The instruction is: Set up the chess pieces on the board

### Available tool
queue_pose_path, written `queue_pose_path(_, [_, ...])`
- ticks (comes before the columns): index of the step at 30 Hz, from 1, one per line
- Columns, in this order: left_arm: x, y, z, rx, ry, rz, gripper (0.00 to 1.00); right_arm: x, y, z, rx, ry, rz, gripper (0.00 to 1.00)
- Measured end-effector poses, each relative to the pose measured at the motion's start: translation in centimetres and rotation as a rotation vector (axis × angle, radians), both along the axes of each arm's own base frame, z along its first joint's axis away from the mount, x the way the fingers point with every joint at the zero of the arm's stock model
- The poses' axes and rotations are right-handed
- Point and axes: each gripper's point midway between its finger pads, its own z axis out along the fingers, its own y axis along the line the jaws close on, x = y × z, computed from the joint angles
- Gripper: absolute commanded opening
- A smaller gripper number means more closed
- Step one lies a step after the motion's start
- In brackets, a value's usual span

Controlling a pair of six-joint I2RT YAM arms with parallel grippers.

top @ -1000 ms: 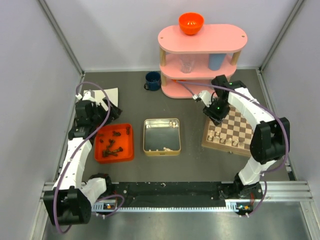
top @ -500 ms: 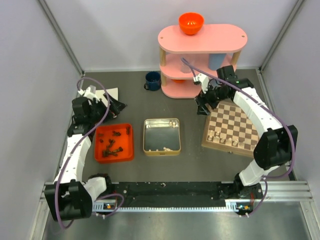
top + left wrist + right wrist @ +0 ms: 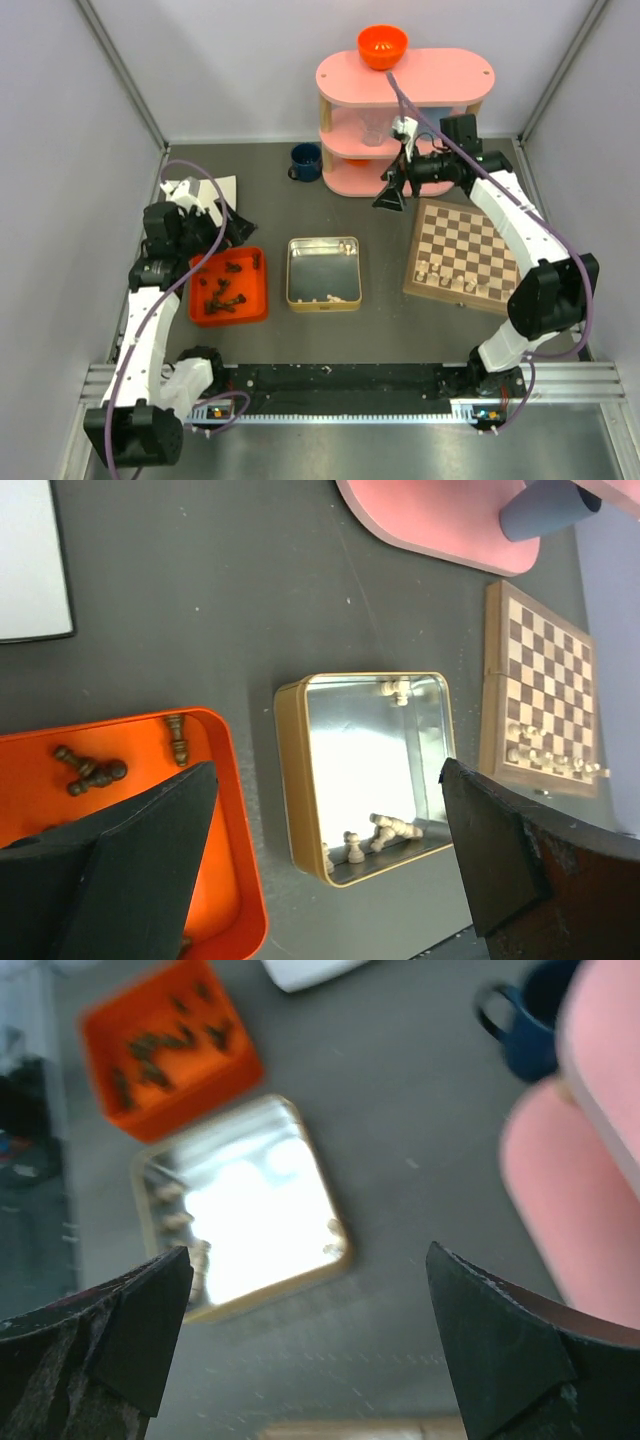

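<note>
Left gripper [image 3: 222, 222] is released, jaws spread wide with nothing between them, above the far edge of the orange tray [image 3: 250, 300]. In its wrist view (gripper [image 3: 325, 768]) the tray [image 3: 130, 740] with the dark chess pieces [image 3: 90, 768] lies under the left finger. The silver tin [image 3: 285, 770] sits straight below between the fingers, with a few pale chess pieces [image 3: 385, 830] along one wall. The board [image 3: 540, 670] lies out past the right finger. Right gripper [image 3: 390, 195] is also released and empty. It hangs over the grey worktop [image 3: 270, 200], just off the far-left corner of the board [image 3: 470, 240] and close to the foot of the pink shelf [image 3: 405, 80]. A group of pale pieces [image 3: 450, 277] stands on the board along the edge farthest from this gripper. The right wrist view (gripper [image 3: 306, 1252]) is blurred. It shows the tin [image 3: 320, 1260] below between the fingers, the tray [image 3: 120, 1100] beyond it, and a blue mug [image 3: 530, 1020] on the right-finger side.
</note>
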Motion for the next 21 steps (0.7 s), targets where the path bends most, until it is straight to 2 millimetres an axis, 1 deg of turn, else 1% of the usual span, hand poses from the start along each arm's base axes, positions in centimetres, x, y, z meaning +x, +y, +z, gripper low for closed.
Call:
queue_pose_path(4, [-0.9, 0.7, 0.4, 0.062, -0.058, 0.013, 0.98, -1.7, 2.4, 2.9, 0.168, 0.092, 0.129, 0.99])
queue_pose_path(5, [-1.1, 0.8, 0.3, 0.075, -0.067, 0.013, 0.98, -2.0, 3.1, 3.2, 0.196, 0.115, 0.162, 0.99])
queue_pose_path(7, [-1.5, 0.7, -0.5, 0.101, -0.069, 0.002, 0.98, -2.5, 3.9, 2.9, 0.213, 0.136, 0.206, 0.99])
queue_pose_path(9, [-2.0, 0.4, -1.6, 0.116, -0.053, -0.022, 0.97, -3.4, 4.8, 1.9, 0.198, 0.133, 0.248, 0.99])
queue_pose_path(12, [-2.8, -0.5, -3.8, 0.118, -0.01, -0.061, 0.97, -5.5, 6.8, 0.1, 0.15, 0.091, 0.335, 0.99])
queue_pose_path(15, [-3.9, -1.7, -6.0, 0.107, 0.04, -0.106, 0.96, -7.7, 8.5, -2.3, 0.054, 0.016, 0.431, 0.99])
queue_pose_path(17, [-4.4, -2.2, -7.1, 0.091, 0.07, -0.122, 0.94, -8.8, 9.4, -3.7, -0.018, -0.051, 0.496, 0.99])
queue_pose_path(19, [-4.5, -2.6, -7.7, 0.069, 0.093, -0.131, 0.91, -9.4, 10.2, -5.1, -0.084, -0.139, 0.568, 0.95])
queue_pose_path(20, [-4.3, -2.8, -7.8, 0.057, 0.1, -0.137, 0.87, -9.6, 10.6, -5.9, -0.118, -0.177, 0.603, 0.93])
queue_pose_path(21, [-4.0, -3.0, -8.0, 0.045, 0.109, -0.144, 0.84, -9.6, 11.0, -6.8, -0.147, -0.204, 0.631, 0.88])
